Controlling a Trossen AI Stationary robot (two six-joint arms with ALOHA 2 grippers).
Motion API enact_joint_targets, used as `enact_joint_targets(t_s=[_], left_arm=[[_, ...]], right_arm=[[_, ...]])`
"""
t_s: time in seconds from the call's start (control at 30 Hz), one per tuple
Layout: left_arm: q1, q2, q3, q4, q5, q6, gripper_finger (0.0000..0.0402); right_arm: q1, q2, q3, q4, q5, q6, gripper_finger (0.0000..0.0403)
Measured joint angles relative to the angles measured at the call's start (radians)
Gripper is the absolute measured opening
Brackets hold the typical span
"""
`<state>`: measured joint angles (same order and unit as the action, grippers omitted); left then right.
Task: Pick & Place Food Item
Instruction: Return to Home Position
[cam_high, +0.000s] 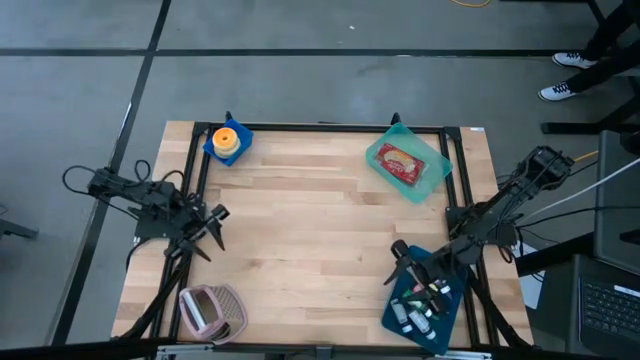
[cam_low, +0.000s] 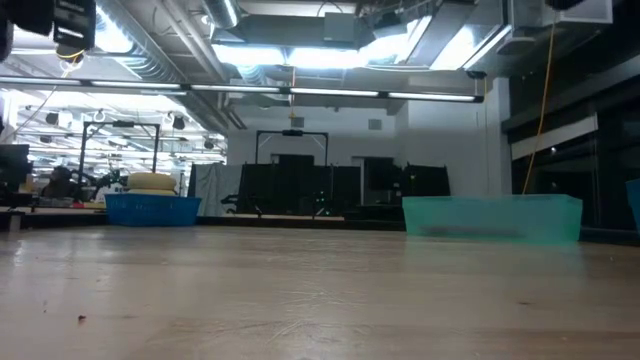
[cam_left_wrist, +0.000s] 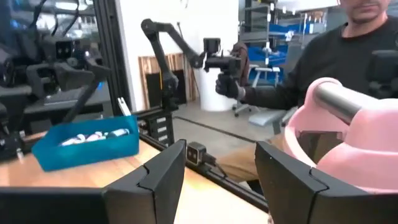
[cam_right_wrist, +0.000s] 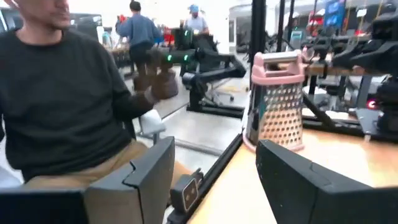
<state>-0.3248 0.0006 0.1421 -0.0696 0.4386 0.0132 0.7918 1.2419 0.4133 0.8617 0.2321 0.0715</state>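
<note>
Hovering open and empty, right end effector (cam_high: 397, 264) overhangs blue bin's (cam_high: 458, 296) edge.

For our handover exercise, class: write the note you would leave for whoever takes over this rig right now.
Left pincer: open, empty, near the table's left edge.
Right pincer: open, empty, at the rim of the blue bin on the table's right.
Bottles: in that bin.
Done: no bottle loose on the table.
Left: probably only the return to rest.

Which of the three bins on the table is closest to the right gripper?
The blue bin full of small bottles: the right gripper hangs at its edge. The teal bin and the smaller blue bin sit across the table.
</note>
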Motion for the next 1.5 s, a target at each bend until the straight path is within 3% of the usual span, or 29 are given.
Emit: enact_joint_targets(t_s=[0.1, 0.23, 0.53, 0.77, 1.1, 1.3, 1.5], left_arm=[[0.000, 0.000, -0.062, 0.088, -0.012, 0.000, 0.0189], [0.000, 0.000, -0.133, 0.127, -0.123, -0.001, 0.0189], [0.000, 0.008, -0.133, 0.119, -0.228, 0.012, 0.0189], [0.000, 0.008, -0.133, 0.119, -0.219, 0.000, 0.0189], [0.000, 0.009, -0.133, 0.119, -0.210, 0.001, 0.0189], [0.000, 0.010, -0.133, 0.122, -0.183, 0.008, 0.0189], [0.000, 0.010, -0.133, 0.124, -0.158, 0.008, 0.0189]], right_arm=[[0.002, 0.000, -0.065, 0.126, 0.013, -0.005, 0.0222], [0.001, 0.000, -0.128, 0.203, 0.026, -0.027, 0.0222], [0.001, 0.000, -0.201, 0.238, 0.074, 0.018, 0.0222], [0.003, 0.000, -0.395, 0.592, 0.053, -0.005, 0.0222], [0.002, -0.018, -0.399, 0.597, 0.046, -0.035, 0.0222], [0.002, -0.178, -0.399, 0.640, 0.068, -0.031, 0.0222], [0.002, -0.432, -0.399, 0.705, -0.053, 0.002, 0.0222]])
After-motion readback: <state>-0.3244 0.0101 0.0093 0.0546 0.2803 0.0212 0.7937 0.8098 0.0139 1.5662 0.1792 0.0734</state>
